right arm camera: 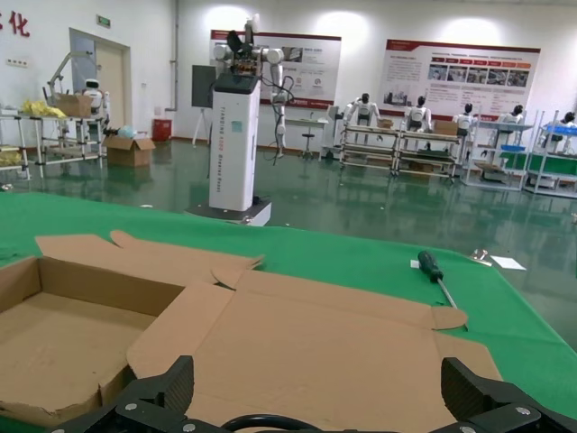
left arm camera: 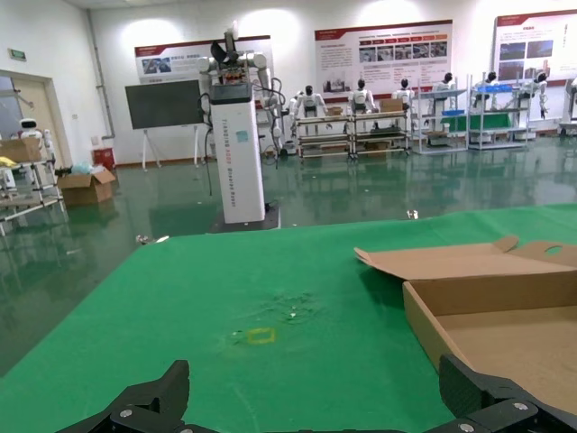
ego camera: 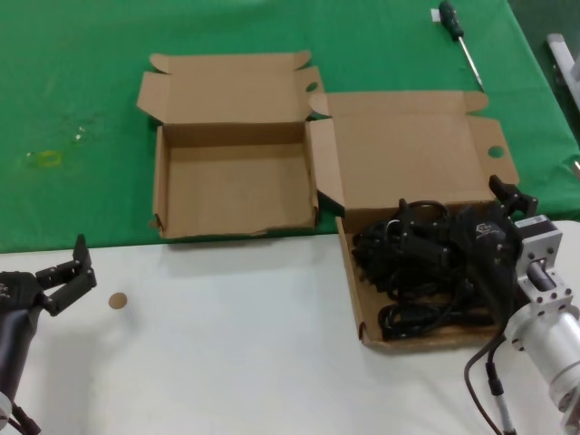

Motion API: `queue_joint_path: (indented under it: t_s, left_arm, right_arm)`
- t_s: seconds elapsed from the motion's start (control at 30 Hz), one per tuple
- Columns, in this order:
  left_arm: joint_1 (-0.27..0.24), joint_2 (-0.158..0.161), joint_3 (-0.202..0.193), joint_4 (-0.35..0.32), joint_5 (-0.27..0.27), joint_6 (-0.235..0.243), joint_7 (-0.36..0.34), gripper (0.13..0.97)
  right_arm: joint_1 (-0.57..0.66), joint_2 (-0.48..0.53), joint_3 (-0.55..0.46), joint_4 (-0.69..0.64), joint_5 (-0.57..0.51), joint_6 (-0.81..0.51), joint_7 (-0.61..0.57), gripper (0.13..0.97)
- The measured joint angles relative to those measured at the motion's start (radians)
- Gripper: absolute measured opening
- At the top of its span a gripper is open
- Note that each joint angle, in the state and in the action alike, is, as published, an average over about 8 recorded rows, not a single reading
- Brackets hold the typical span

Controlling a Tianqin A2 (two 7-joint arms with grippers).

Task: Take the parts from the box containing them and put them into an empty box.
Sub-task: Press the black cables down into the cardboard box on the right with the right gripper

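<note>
We find the right gripper released over the black parts, judged light, tangled and best seized mid-bundle; left gripper released, idle.

Legible text — one red character "化" on the hall wall, left of the doorway. Wall posters and pillar lettering cannot be read.

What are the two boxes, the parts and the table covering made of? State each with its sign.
Empty box and parts box: plain brown cardboard, matte, with folded flaps and cut tabs. Parts: black, slightly glossy, apparently plastic housings with rubbery cables; hard to confirm. Covering: green cloth, probably felt, matte and faintly creased.
</note>
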Motion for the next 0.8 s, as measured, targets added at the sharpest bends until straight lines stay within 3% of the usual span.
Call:
queue_joint_path:
  t_s: [0.3, 0.57, 0.8]
  left_arm:
    - [0.0, 0.0, 0.0, 0.0, 0.0, 0.0, 0.0, 0.949]
    - [0.0, 0.0, 0.0, 0.0, 0.0, 0.0, 0.0, 0.862]
    - [0.0, 0.0, 0.0, 0.0, 0.0, 0.0, 0.0, 0.743]
  right_arm:
    - [-0.001, 0.002, -0.003, 0.001, 0.001, 0.004, 0.002, 0.966]
    - [-0.006, 0.027, -0.027, 0.009, 0.013, 0.03, 0.01, 0.966]
    - [-0.001, 0.154, -0.112, 0.031, 0.083, 0.08, 0.01, 0.966]
